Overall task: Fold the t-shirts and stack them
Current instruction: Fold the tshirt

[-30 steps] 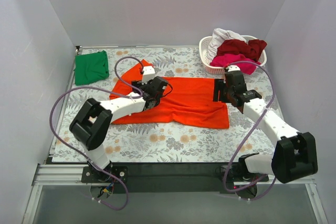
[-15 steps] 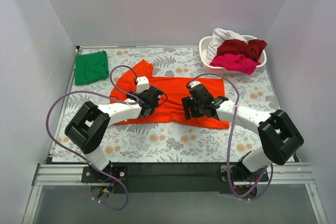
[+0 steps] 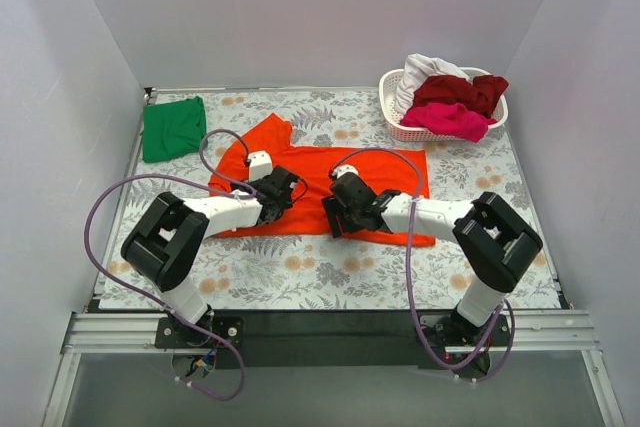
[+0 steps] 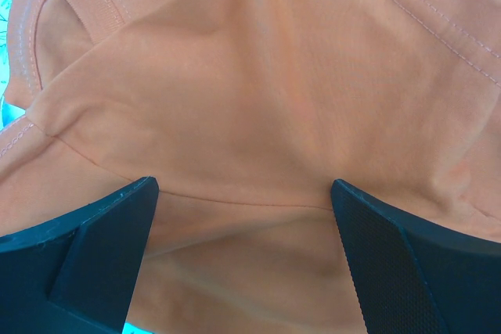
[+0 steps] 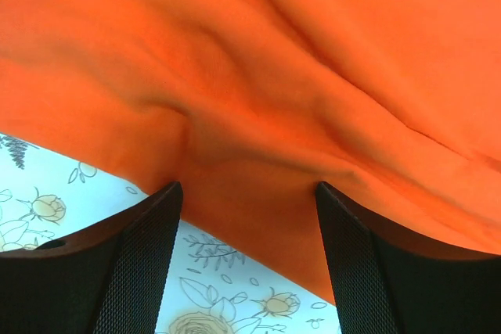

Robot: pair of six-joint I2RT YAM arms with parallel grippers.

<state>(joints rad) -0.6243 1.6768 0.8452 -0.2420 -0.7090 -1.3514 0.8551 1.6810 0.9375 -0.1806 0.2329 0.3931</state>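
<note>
A bright orange-red t-shirt (image 3: 375, 167) lies spread on the flowered table (image 3: 330, 267), bunched in its middle. My left gripper (image 3: 277, 199) is open over its left part; the cloth (image 4: 258, 84) fills that wrist view between the pads (image 4: 376, 263). My right gripper (image 3: 335, 219) is open at the shirt's near hem (image 5: 258, 154), which lies between its fingers (image 5: 141, 263). A folded green t-shirt (image 3: 173, 129) lies at the back left. Dark red (image 3: 460, 92), magenta pink (image 3: 450, 119) and white (image 3: 425, 69) shirts are piled in the basket.
The white lattice basket (image 3: 400, 129) stands at the back right corner. White walls close in the table on three sides. Purple cables loop off both arms above the cloth.
My right arm has swung left from the shirt's right edge to its near hem at the middle. My left gripper has shifted slightly left and nearer. The shirt's right part has stayed where it was.
</note>
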